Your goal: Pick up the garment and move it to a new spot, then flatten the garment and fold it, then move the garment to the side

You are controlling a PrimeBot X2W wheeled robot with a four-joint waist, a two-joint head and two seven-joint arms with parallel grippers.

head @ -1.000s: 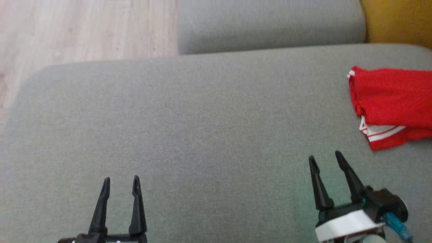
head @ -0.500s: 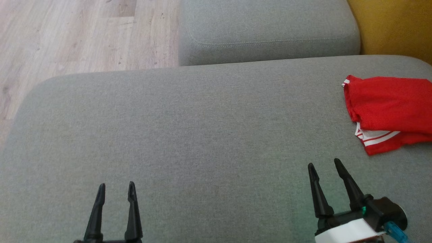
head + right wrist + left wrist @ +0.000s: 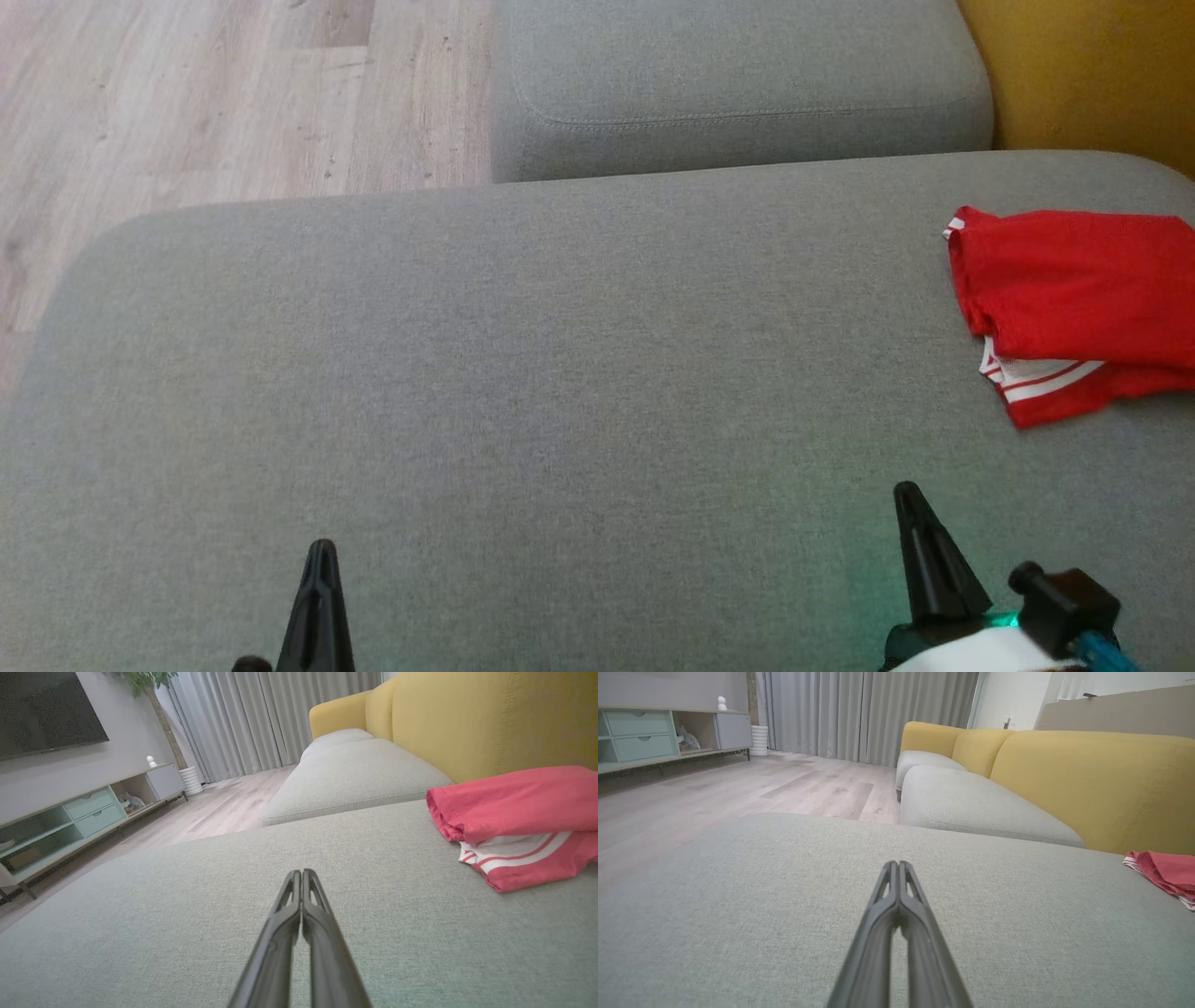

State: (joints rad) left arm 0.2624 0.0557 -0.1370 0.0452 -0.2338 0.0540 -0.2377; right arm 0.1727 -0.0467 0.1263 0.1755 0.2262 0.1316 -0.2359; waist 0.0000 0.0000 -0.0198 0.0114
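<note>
Lying folded: red white-striped garment (image 3: 1074, 280) at our right, on the grey sofa cushion (image 3: 560, 392).
Left pincer (image 3: 320, 560): our fingers pressed together, empty, over the cushion.
Right pincer (image 3: 910, 509): pressed together, empty, near the garment, not touching.

Ends each arm in jaws of two long, matt black fingers (image 3: 317, 607), slim and tapering to sharp tips, with narrow slots (image 3: 883, 887) cut through just behind the tips and a dark grey sheen up close. Carries at the right wrist a white band (image 3: 971, 651) below a black base, a stubby black knob (image 3: 1064, 602), a bright blue cable end (image 3: 1100, 651) and a small green light (image 3: 1005, 619).
</note>
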